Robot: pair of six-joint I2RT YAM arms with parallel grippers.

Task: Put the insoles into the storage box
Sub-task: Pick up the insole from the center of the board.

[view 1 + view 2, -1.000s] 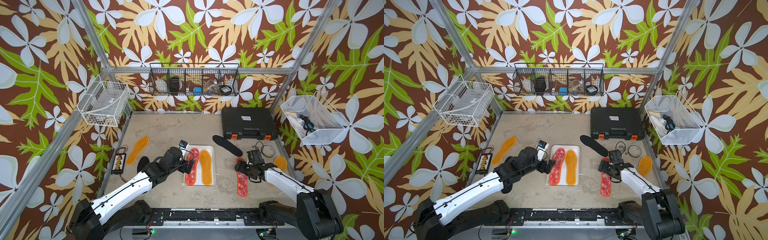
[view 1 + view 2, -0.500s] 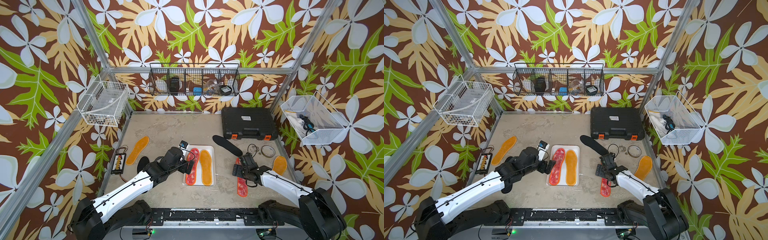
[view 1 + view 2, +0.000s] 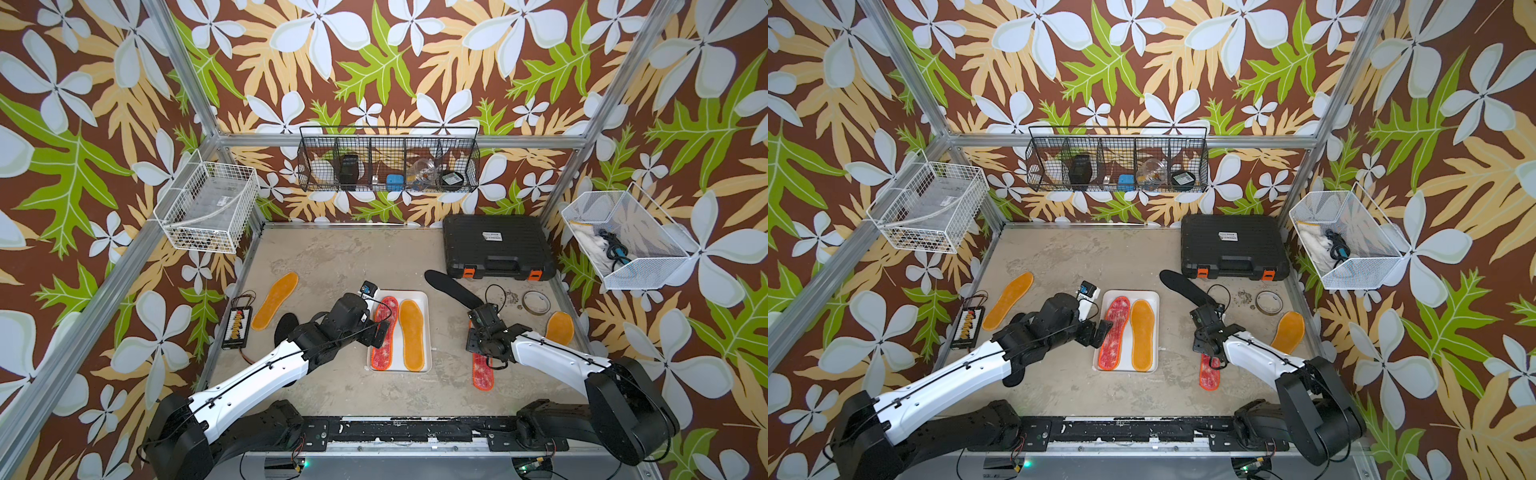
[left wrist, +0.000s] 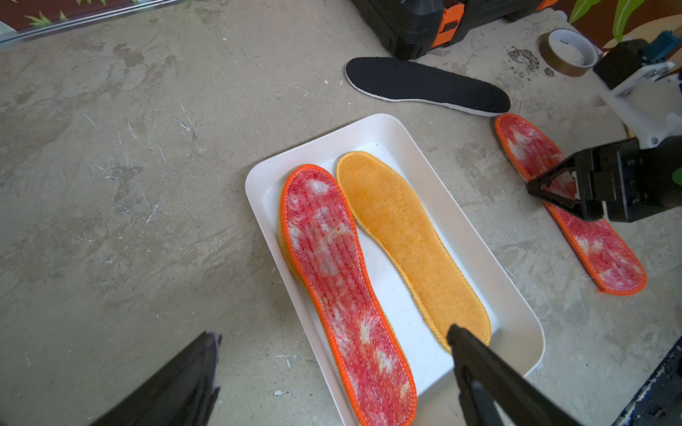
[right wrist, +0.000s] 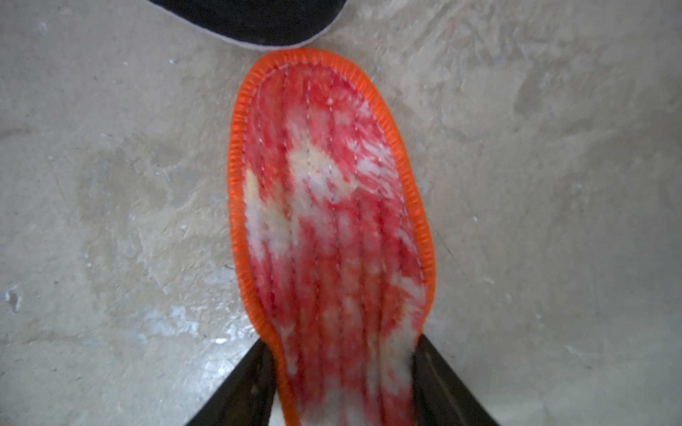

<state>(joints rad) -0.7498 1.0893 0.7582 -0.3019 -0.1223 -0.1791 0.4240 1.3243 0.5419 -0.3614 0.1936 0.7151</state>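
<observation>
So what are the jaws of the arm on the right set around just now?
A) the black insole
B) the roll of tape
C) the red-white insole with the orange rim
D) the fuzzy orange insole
C: the right wrist view shows the jaws of the right gripper pressed against both edges of the red-white insole, while the black insole only lies near its tip.

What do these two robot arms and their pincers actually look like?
The left arm and right arm have smooth white shells between bulky black joints, with thin black cables running along the white. The left gripper and right gripper have black, tapering wedge-shaped fingers. A white bracket sits at each wrist.
</observation>
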